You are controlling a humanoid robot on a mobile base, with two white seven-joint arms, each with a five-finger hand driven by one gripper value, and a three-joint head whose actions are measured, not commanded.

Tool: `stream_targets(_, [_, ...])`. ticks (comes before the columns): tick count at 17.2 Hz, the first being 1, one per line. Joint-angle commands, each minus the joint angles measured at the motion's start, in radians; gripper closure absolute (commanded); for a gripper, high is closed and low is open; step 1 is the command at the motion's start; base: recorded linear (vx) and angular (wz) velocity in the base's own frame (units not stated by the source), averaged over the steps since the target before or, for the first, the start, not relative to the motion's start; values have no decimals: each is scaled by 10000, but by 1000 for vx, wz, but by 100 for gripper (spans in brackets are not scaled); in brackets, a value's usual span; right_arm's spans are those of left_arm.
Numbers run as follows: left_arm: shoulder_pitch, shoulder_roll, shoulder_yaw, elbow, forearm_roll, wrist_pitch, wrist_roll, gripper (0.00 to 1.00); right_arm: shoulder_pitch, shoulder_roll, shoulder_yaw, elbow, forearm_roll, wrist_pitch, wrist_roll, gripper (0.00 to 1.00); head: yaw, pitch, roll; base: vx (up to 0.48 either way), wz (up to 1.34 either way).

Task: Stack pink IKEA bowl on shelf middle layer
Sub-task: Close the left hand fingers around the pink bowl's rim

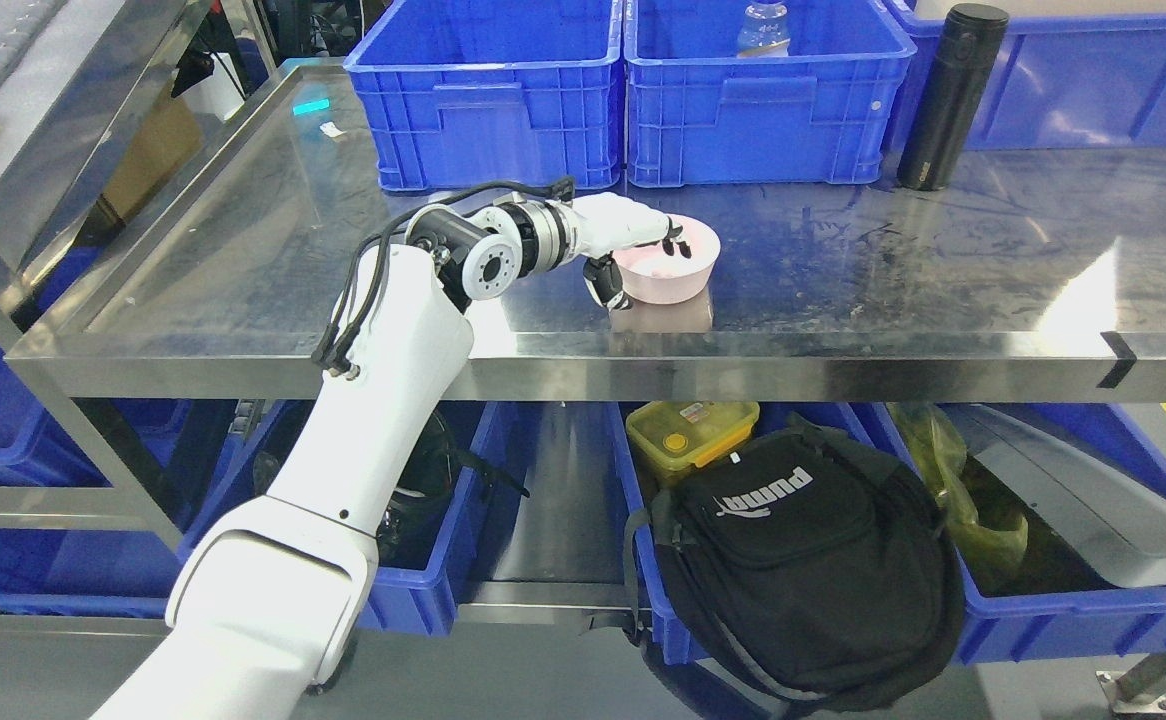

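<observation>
A pink bowl (681, 272) stands upright on the steel shelf (843, 300), near its front edge. My left hand (638, 255) reaches in from the lower left and grips the bowl's left rim. Its fingers (675, 240) hook over the rim into the bowl, and the thumb (607, 283) presses the outer wall. Only this one bowl shows. The right arm is out of the picture.
Two blue crates (488, 95) (758, 100) stand behind the bowl, one holding a clear bottle (763, 28). A black flask (948, 95) stands at the back right. Below are blue bins, a yellow lunch box (691, 430) and a black bag (803, 560).
</observation>
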Motion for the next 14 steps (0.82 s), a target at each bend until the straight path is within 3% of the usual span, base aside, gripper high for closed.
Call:
stream_targets(1, [-62, 123, -114, 1375, 51, -177, 41, 36, 215, -175, 0, -175, 0, 6, 2, 0, 0, 0, 0, 0, 0])
stream_targets(5, [-78, 123, -8, 1529, 266, -867, -5, 60, 215, -175, 0, -175, 0, 6, 2, 0, 0, 0, 0, 0, 0])
stream_targets(8, [-78, 123, 573, 1437, 281, -1663, -51, 96, 215, -175, 0, -175, 0, 6, 2, 0, 0, 0, 0, 0, 0])
stream_targets(9, [-78, 123, 819, 1407, 281, -2076, -51, 100, 215, -175, 0, -175, 0, 6, 2, 0, 0, 0, 0, 0, 0])
stream_targets(14, [-93, 123, 2153, 519, 998, -2936, -264, 100, 215, -175, 0, -175, 0, 6, 2, 0, 0, 0, 0, 0, 0])
